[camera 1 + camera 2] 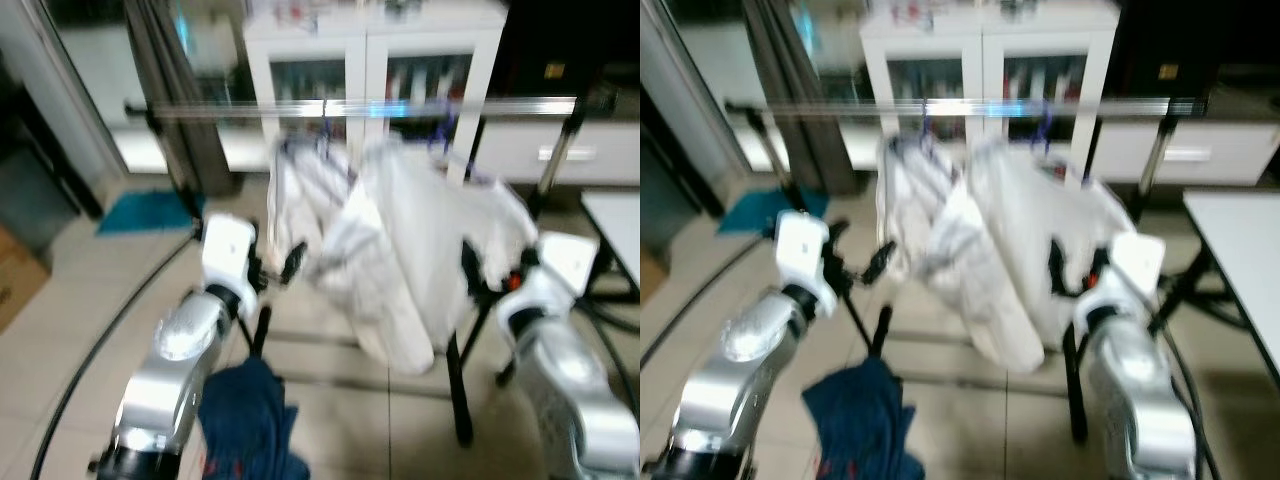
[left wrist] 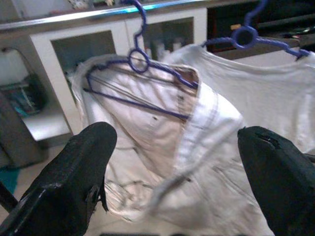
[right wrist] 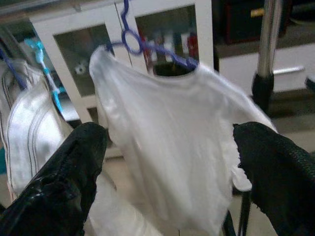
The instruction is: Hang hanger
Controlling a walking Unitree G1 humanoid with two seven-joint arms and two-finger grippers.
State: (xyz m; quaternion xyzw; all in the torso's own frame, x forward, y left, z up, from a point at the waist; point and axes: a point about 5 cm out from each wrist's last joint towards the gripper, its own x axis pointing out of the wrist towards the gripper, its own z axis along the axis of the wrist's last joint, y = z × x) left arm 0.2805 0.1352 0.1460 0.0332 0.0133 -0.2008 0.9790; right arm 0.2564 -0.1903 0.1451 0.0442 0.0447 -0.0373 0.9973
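Beyond both sets of wide-spread, empty fingers, two white garments hang on purple hangers from the rail (image 1: 350, 108). The left gripper (image 2: 172, 172) faces the trousers on their hanger (image 2: 140, 64); the right gripper (image 3: 170, 162) faces the T-shirt (image 3: 172, 137) on the second hanger (image 3: 133, 42). A white cabinet (image 1: 375, 60) stands behind. A blue cloth (image 1: 245, 410) lies below the left arm. Head views are blurred; hanger hooks are cut off in the wrist views.

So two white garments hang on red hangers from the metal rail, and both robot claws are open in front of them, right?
Nearly. The hangers are blue-purple, not red, as the left wrist view shows plainly. The rest holds: two white garments hang from the metal rail, and the left gripper and right gripper are both open in front of them.
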